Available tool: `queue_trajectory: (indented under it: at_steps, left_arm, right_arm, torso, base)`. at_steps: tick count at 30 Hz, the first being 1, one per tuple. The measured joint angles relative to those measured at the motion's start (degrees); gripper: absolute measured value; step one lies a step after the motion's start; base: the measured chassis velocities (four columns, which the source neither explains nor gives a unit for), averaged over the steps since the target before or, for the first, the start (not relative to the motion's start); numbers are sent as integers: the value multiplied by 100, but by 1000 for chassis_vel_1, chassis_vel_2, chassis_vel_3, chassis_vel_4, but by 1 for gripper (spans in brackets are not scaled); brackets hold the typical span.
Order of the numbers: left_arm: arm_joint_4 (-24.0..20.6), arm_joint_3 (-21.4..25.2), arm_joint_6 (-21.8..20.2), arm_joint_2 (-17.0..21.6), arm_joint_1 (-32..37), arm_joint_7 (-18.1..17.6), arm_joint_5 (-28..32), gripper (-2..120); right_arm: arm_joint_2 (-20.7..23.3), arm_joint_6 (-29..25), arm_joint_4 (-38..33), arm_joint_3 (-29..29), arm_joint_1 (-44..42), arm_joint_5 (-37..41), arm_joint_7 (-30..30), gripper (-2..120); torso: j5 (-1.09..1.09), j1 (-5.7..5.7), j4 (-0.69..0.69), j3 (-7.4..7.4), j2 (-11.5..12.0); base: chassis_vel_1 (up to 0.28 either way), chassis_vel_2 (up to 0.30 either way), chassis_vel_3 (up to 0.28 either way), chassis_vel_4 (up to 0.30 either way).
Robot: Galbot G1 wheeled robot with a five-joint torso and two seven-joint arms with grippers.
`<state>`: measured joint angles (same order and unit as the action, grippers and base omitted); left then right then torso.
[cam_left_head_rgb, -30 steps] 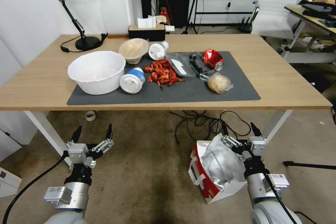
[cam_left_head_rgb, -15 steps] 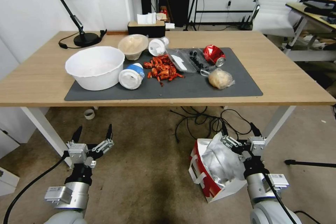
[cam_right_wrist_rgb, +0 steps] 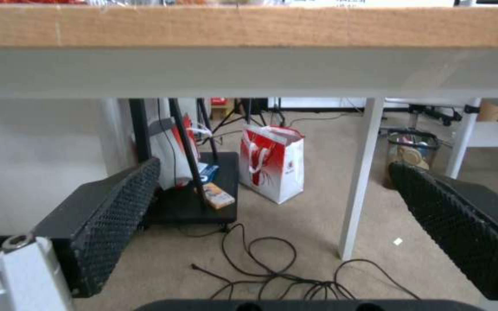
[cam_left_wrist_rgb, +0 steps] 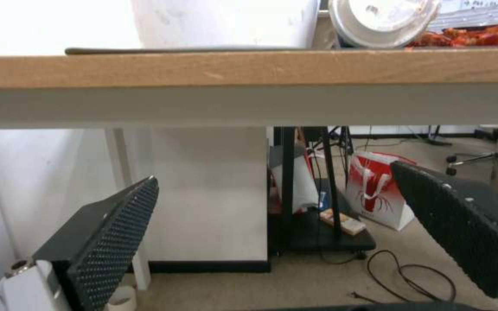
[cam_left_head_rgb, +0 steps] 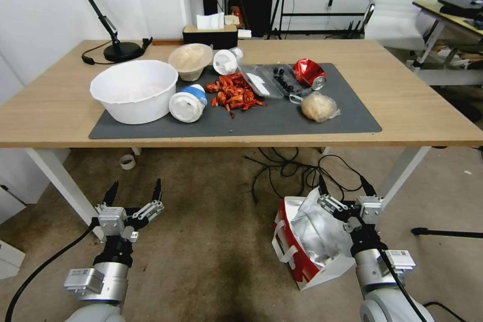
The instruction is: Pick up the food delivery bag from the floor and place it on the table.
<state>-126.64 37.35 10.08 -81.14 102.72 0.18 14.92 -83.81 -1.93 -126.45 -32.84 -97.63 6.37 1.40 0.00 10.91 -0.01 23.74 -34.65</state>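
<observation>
Food delivery bag (cam_left_head_rgb: 302, 244) stands upright on the floor (cam_left_head_rgb: 211, 241) before the table (cam_left_head_rgb: 412, 110), foil mouth pointing up. Left gripper (cam_left_head_rgb: 132, 195) hovers spread, empty; right gripper (cam_left_head_rgb: 343, 190), also spread and empty, hangs over the bag's mouth.

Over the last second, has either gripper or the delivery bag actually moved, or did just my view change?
Just the view: the head camera dipped, so the table sits higher in the picture. The food delivery bag still stands on the floor, not picked up. The right gripper stays open over its foil mouth; the left gripper stays open, hovering over bare carpet.
</observation>
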Motion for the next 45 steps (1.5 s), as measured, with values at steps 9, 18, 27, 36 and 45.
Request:
queue_trajectory:
  at_steps: [9,18,27,36,45]
  left_arm:
    - [25,3,1,11,-21,-1,20,100]
    - [60,1,-13,18,-63,-3,16,100]
    - [119,21,-35,24,-103,-13,2,100]
    - [133,12,-35,23,-108,-13,4,100]
    - [102,11,-31,-2,-85,-13,-4,100]
  right_arm:
    - [16,0,43,5,40,0,0,100]
    - [12,-2,78,16,80,4,-1,100]
    - [0,-2,109,35,110,5,-2,100]
    - [-14,-1,121,36,98,-3,-3,100]
    - [-5,-6,103,19,69,-3,58,100]
  torso:
    - [0,-75,1,-120,197]
    - [0,-152,0,-251,404]
    - [0,-238,0,-398,637]
    - [0,-308,1,-522,831]
    - [0,-375,0,-640,1015]
  base:
    - [0,0,0,0]
    - [0,0,0,0]
    - [0,0,0,0]
    - [0,0,0,0]
    - [0,0,0,0]
